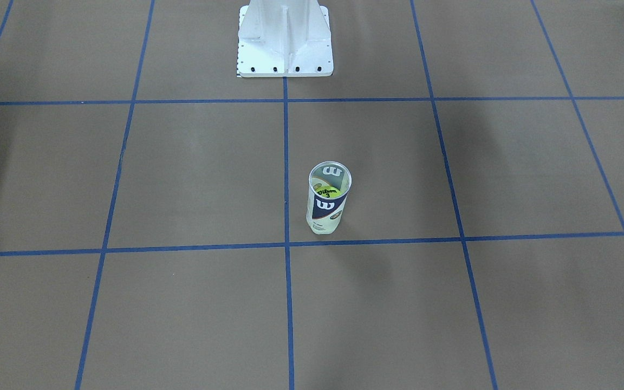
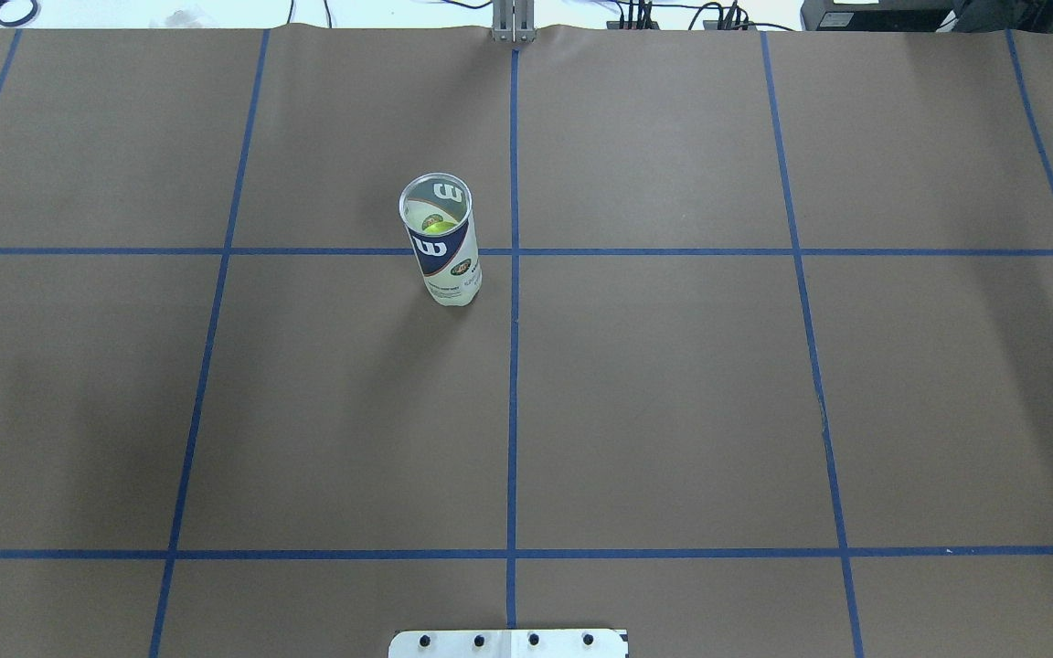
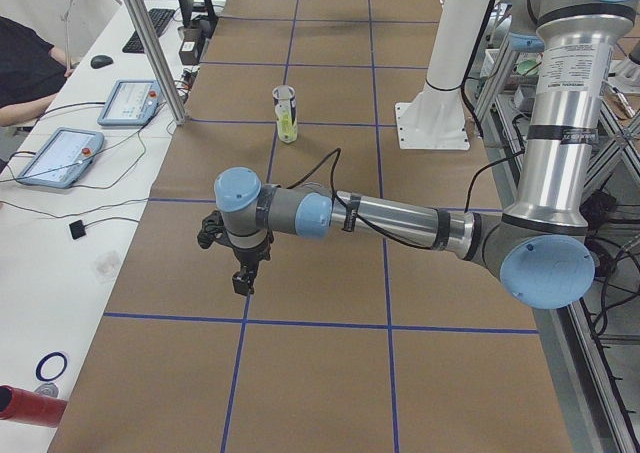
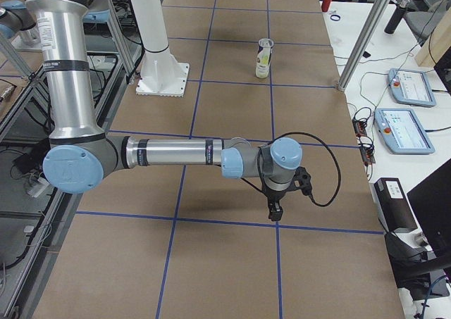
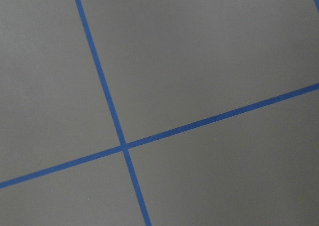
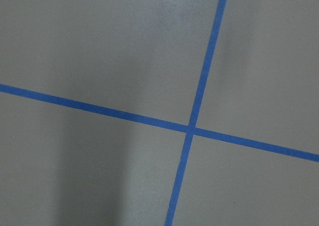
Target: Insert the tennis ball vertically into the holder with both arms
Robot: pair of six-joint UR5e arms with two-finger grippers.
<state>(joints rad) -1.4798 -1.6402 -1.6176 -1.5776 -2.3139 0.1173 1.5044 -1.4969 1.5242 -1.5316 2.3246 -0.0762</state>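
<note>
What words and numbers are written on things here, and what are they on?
"Wilson" and "3": on the ball inside the holder.
"W": the white logo on the holder's navy band, and again near its rim.
Small print low on the holder: too small to read.
Screens of the tablets beside the table: too small to read.

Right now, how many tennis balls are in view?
1: a ball inside the upright can, seen through its open top. Its label could hide more underneath.
</note>
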